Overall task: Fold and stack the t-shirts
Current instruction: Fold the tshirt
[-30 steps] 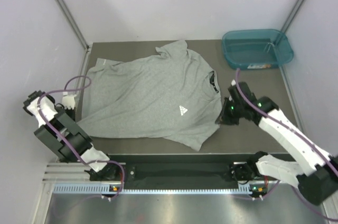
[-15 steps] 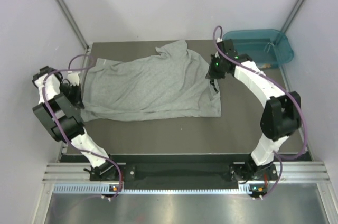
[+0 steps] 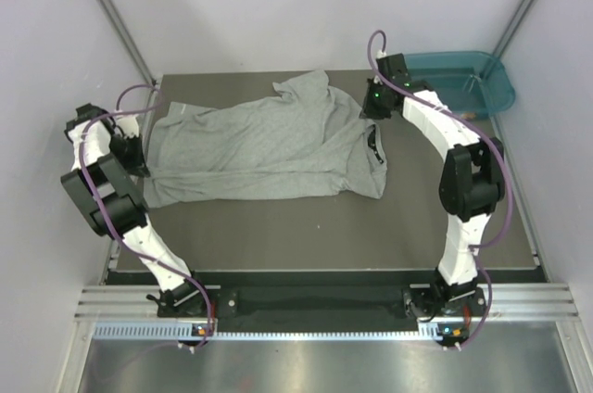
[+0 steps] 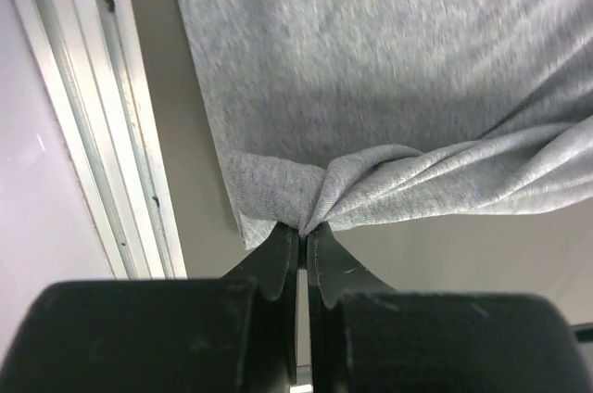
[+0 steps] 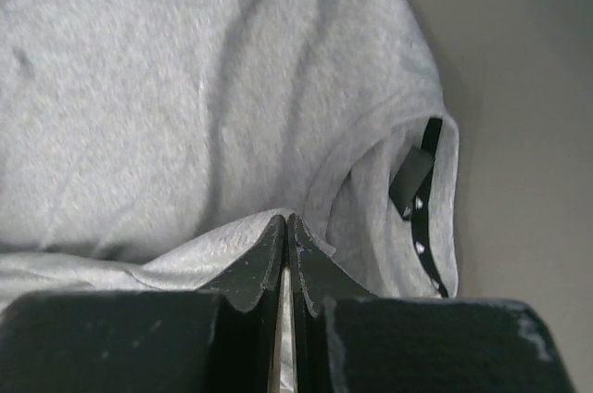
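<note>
One light grey t-shirt lies on the dark table, its near part folded over toward the far side, and its chest logo is hidden. My left gripper is at the shirt's left edge, shut on a bunched piece of the hem. My right gripper is at the collar end on the right, shut on a fold of fabric. The black neck label and open collar show just right of its fingertips. One sleeve sticks out toward the far edge.
A teal plastic tub stands at the far right corner, close behind the right arm. Metal frame posts rise at both far corners. A silver rail runs along the table's left edge beside the left gripper.
Both arms have swung from the near side toward the far side, carrying the shirt's near edge over the shirt. The logo is now covered.
</note>
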Controlling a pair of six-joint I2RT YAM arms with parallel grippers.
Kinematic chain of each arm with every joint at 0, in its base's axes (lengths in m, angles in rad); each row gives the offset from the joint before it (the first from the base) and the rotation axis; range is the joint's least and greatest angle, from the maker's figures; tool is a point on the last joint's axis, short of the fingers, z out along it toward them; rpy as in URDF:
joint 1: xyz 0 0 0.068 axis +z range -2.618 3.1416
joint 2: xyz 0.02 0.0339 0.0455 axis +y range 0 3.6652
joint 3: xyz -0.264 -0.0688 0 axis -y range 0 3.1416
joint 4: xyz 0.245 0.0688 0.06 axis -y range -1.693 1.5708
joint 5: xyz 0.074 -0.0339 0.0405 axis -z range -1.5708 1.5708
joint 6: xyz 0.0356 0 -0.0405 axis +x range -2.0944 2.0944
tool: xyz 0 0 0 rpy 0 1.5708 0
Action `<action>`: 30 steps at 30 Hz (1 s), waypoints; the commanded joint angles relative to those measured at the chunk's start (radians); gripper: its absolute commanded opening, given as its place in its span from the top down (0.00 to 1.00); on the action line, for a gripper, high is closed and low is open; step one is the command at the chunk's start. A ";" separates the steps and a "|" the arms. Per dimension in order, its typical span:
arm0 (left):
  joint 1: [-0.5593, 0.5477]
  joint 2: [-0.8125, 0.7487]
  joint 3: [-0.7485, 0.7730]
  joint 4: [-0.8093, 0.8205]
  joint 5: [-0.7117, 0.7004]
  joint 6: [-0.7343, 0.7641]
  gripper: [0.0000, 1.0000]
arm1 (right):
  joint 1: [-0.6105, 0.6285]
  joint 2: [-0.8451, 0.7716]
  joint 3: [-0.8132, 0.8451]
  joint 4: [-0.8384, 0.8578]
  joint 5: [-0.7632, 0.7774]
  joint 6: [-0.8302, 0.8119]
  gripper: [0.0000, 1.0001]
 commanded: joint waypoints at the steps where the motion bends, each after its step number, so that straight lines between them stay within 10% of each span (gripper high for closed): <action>1: 0.001 0.012 0.037 0.048 -0.002 -0.048 1.00 | -0.020 0.021 0.088 0.068 -0.013 -0.023 1.00; 13: -0.011 0.037 0.015 0.093 -0.020 -0.077 0.98 | -0.019 0.106 0.145 0.105 -0.062 -0.022 1.00; 19: -0.010 0.046 0.079 0.105 -0.051 -0.119 0.27 | -0.016 0.112 0.192 0.013 0.037 -0.040 0.40; 23: -0.010 0.035 0.121 0.100 -0.109 -0.136 0.22 | -0.005 0.066 0.214 -0.102 0.136 -0.081 0.34; 30: 0.010 -0.124 -0.184 0.177 -0.163 -0.091 0.20 | -0.001 -0.262 -0.323 -0.047 0.130 -0.051 0.34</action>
